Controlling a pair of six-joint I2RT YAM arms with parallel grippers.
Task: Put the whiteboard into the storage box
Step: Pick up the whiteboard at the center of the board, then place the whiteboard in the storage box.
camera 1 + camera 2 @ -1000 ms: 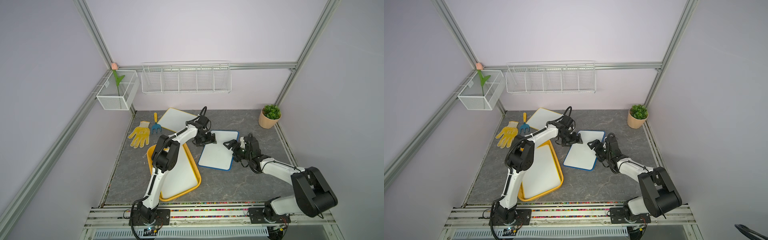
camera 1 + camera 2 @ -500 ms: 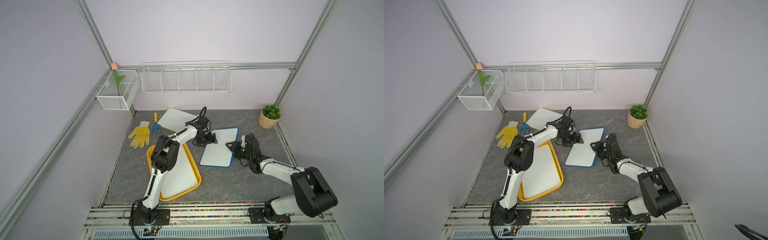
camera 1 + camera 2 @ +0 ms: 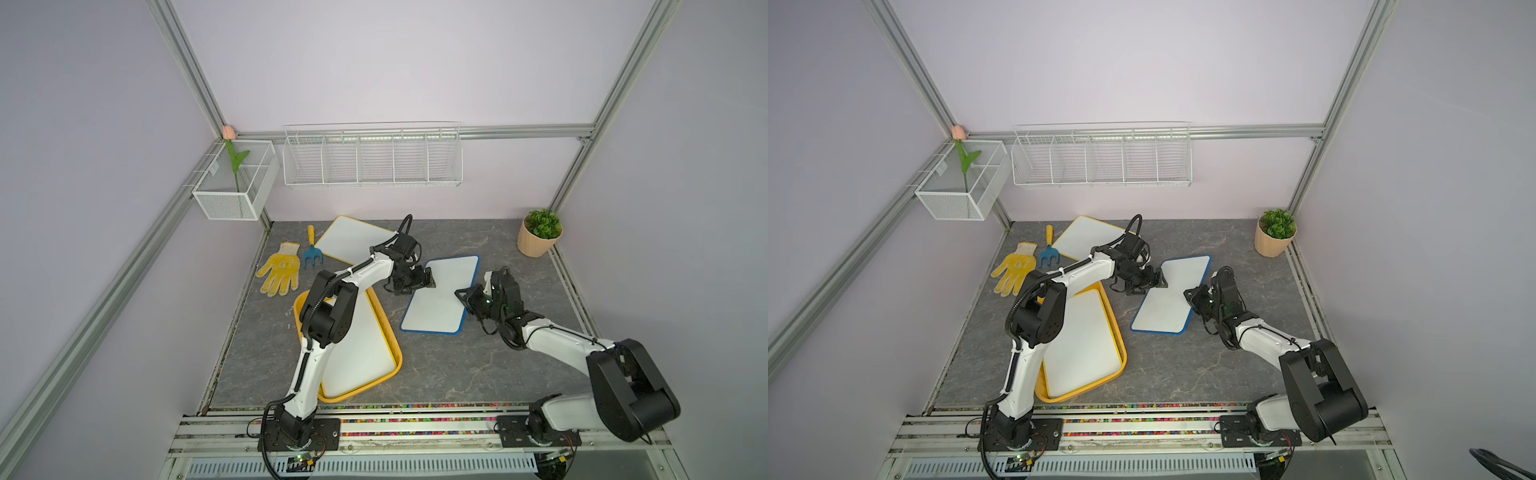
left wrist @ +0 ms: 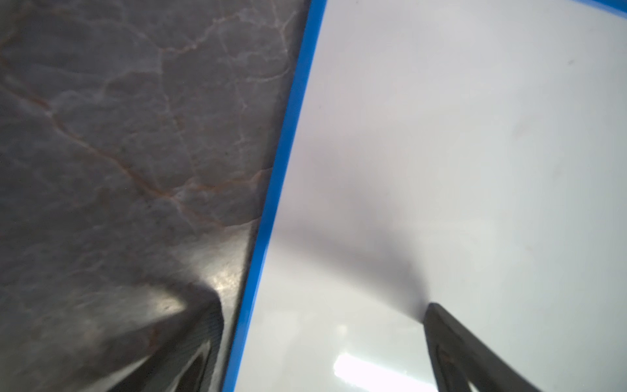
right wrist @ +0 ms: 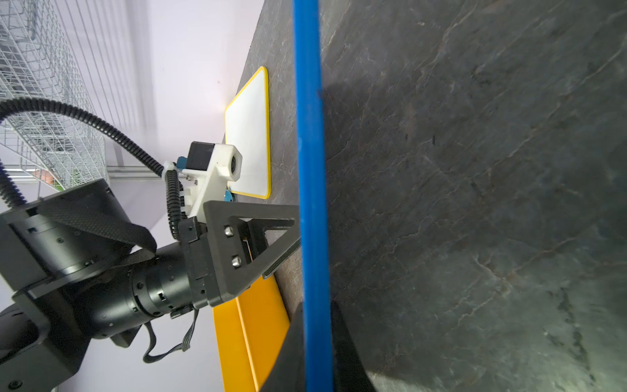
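A blue-framed whiteboard (image 3: 440,299) (image 3: 1167,303) lies mid-table, its right long edge apparently raised. My right gripper (image 3: 461,293) (image 5: 317,346) is shut on that blue edge (image 5: 310,135), one finger on each face. At the opposite long edge, my left gripper (image 3: 428,280) (image 4: 319,339) stands open, one finger over the white face (image 4: 475,169) and one on the table side. The storage box (image 3: 357,390) (image 3: 1084,394) (image 5: 251,332), an orange-yellow tray, sits front left with a whiteboard (image 3: 361,340) lying in it. A yellow-framed whiteboard (image 3: 353,239) (image 5: 249,135) lies at the back.
A yellow glove (image 3: 280,270) and a blue hand rake (image 3: 311,253) lie at the back left. A potted plant (image 3: 539,232) stands in the back right corner. A white wire rack (image 3: 372,160) and a mesh basket (image 3: 237,183) hang on the walls.
My right gripper has moved in and shut on the blue-framed whiteboard's right edge. The board has turned and looks narrower, with that edge risen. The left gripper has stayed open at the other edge.
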